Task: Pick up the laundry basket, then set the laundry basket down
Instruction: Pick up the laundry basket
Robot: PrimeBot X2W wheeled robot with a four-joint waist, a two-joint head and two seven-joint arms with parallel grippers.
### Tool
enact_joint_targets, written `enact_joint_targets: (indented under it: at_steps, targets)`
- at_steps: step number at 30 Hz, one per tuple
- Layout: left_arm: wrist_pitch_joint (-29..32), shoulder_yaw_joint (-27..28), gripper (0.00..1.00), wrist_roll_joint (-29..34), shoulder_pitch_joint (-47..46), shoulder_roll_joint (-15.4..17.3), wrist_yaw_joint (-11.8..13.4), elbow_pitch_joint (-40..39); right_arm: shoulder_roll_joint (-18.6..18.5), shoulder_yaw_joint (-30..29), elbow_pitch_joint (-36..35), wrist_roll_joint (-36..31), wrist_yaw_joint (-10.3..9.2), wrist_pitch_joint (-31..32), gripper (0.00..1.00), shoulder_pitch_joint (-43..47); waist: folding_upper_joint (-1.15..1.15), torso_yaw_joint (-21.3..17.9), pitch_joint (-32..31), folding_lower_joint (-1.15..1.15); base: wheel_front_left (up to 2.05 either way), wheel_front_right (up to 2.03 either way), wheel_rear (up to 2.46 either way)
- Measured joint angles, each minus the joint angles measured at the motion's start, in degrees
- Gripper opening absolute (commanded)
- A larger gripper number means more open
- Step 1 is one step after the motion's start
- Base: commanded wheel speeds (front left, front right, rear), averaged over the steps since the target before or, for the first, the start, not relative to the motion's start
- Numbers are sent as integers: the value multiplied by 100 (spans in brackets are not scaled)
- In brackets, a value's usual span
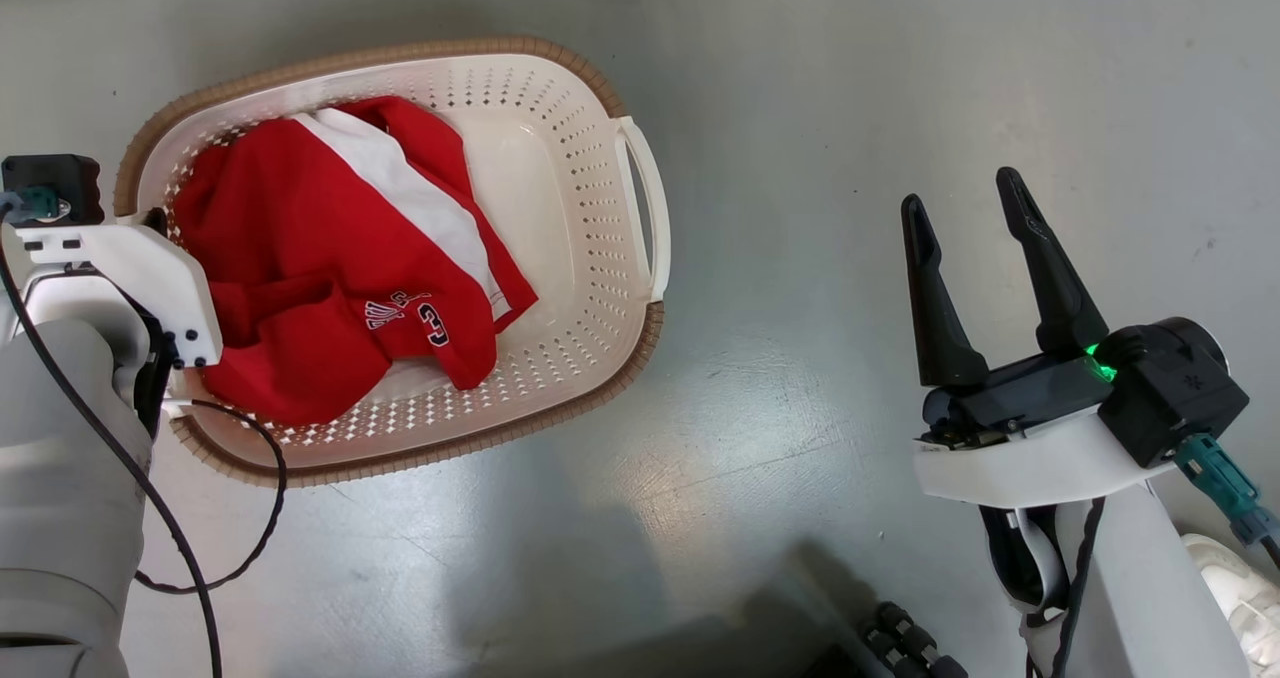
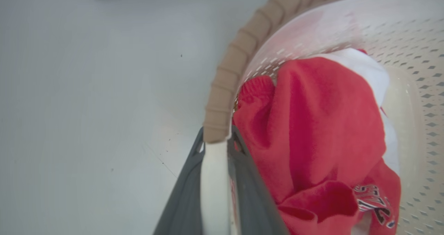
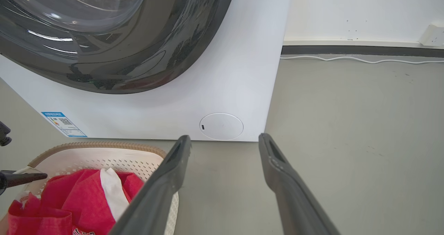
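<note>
The laundry basket (image 1: 590,238), cream-white and perforated with a brown woven-look rim (image 2: 236,61), lies at the centre-left of the head view over the grey floor. Inside it is a crumpled red and white shirt (image 1: 320,248). My left gripper (image 2: 216,138) is shut on the basket's left loop handle (image 2: 213,179), one dark finger on each side of it. In the head view the left wrist mount hides those fingers. The basket's right handle (image 1: 648,198) is free. My right gripper (image 1: 962,193) stands open well to the right of the basket, with nothing between its fingers.
A white front-loading washer (image 3: 208,89) with a dark round door stands just beyond the basket (image 3: 104,151). A white cable (image 3: 347,59) runs along the wall's base. Bare grey floor (image 3: 347,141) stretches to the right of the washer.
</note>
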Motion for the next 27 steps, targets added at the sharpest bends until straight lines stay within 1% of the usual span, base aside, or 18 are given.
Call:
enact_joint_targets:
  at_steps: [4, 5, 6, 9, 16, 23, 27]
  targets:
    - [0, -19, 0, -34, -6, -9, 2, 10, -1, 0, 3, 0, 0, 0, 100, 13, 0, 13, 5, 0, 0, 0, 0]
    - [0, -19, 90, -37, -7, -11, 26, 12, -1, 0, 3, 1, 0, 0, 100, 14, 0, 19, 9, 0, 0, 0, 0]
    - [2, -8, 100, -53, -7, -24, 104, 16, -1, 0, 4, 1, 0, 0, 100, 15, 0, 25, 12, 0, 0, 0, 0]
    - [13, -42, 100, -68, -13, -12, 155, 19, -1, 3, 4, 4, 0, 0, 100, 15, 0, 40, 15, 0, 0, 0, 0]
    - [-167, -99, 100, -71, -152, -12, 156, 26, -1, -8, 13, 21, 0, 0, 100, 14, 0, 67, -17, 0, 0, 0, 0]
    - [-240, -94, 100, -158, -140, -53, 155, 40, -1, -31, 66, 74, 0, 0, 100, 15, 0, 128, -214, 0, 0, 0, 0]
    - [-404, -70, 100, -254, -71, -175, 152, 44, -2, -69, 148, 89, 0, 0, 100, 15, 0, 188, -424, 0, 0, 0, 0]
